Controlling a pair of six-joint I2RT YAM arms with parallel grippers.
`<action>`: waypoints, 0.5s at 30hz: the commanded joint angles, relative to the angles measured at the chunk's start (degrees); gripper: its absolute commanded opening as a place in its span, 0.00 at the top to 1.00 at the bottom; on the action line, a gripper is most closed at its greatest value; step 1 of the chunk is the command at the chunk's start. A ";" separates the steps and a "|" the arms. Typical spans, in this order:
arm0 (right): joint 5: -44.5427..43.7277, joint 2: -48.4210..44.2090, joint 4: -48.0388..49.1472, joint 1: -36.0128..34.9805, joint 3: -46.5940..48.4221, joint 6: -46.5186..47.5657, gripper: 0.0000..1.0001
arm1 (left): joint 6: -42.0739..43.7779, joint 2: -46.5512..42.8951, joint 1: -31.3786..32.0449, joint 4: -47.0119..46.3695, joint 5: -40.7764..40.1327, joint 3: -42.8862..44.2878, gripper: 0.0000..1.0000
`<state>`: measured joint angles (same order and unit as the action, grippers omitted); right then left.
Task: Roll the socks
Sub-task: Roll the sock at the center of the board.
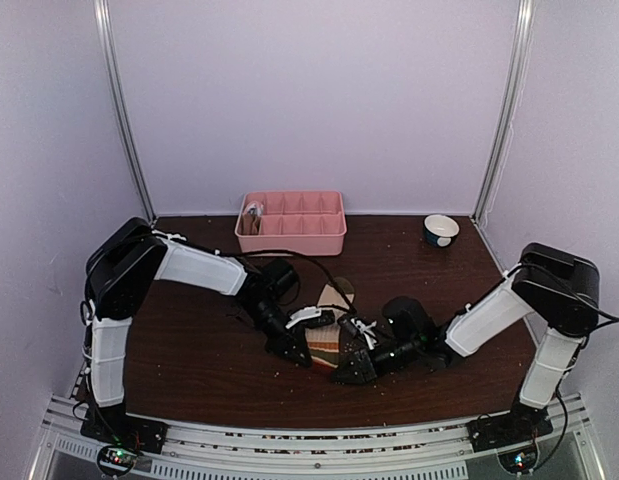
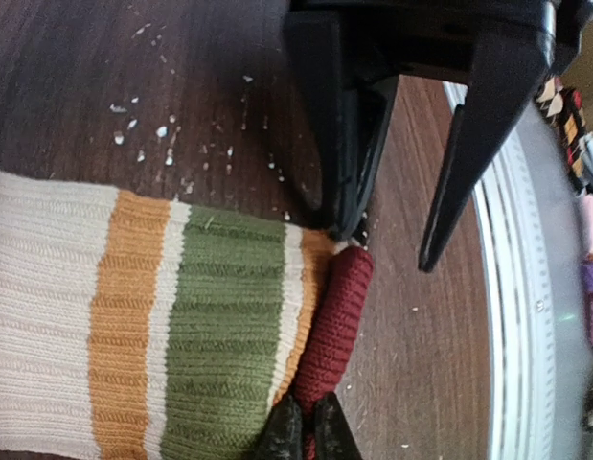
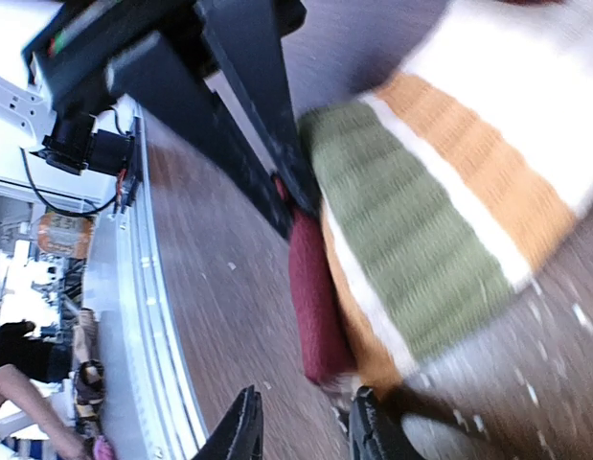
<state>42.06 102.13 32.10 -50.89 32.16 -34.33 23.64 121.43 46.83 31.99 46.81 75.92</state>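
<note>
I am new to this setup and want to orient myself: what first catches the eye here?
The striped sock at the centre of the table draws the eye, with the left gripper and right gripper meeting at its dark red end. A pink tray stands at the back edge, a small bowl to its right.

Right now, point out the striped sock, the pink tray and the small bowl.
striped sock [image 2: 224,335], left wrist view, on its green band.
pink tray [image 1: 294,243], top external view, on its near wall.
small bowl [image 1: 440,240], top external view, on its near wall.
</note>
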 commanded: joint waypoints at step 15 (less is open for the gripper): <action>-55.61 -34.55 -10.98 -4.34 -15.10 7.94 0.00 | 2.34 9.20 -0.86 21.80 9.43 6.70 1.00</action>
<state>9.78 75.20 27.42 -55.27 18.87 -24.86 24.95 127.66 45.84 48.93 56.62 81.49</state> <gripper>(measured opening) 0.996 0.012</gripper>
